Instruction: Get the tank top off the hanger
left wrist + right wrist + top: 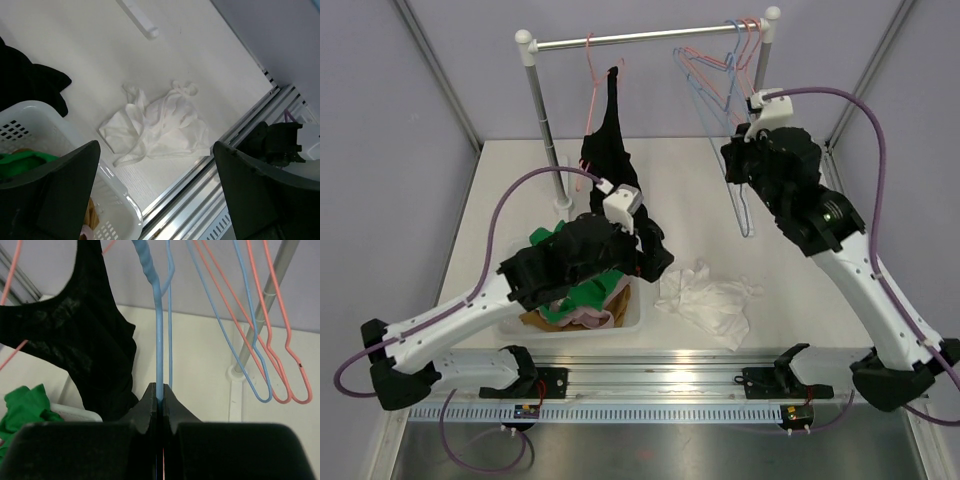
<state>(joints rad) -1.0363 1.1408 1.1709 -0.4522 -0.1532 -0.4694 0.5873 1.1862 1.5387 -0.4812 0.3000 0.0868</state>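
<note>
blk tank top, hanging limp on pink hanger, hooked on rail

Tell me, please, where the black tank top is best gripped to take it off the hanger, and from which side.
Probably the loose body of the tank top, below the pink hanger: there the cloth hangs free, while the strap above is thin and lies on the wire. Come from the near side with the open left fingers.
</note>
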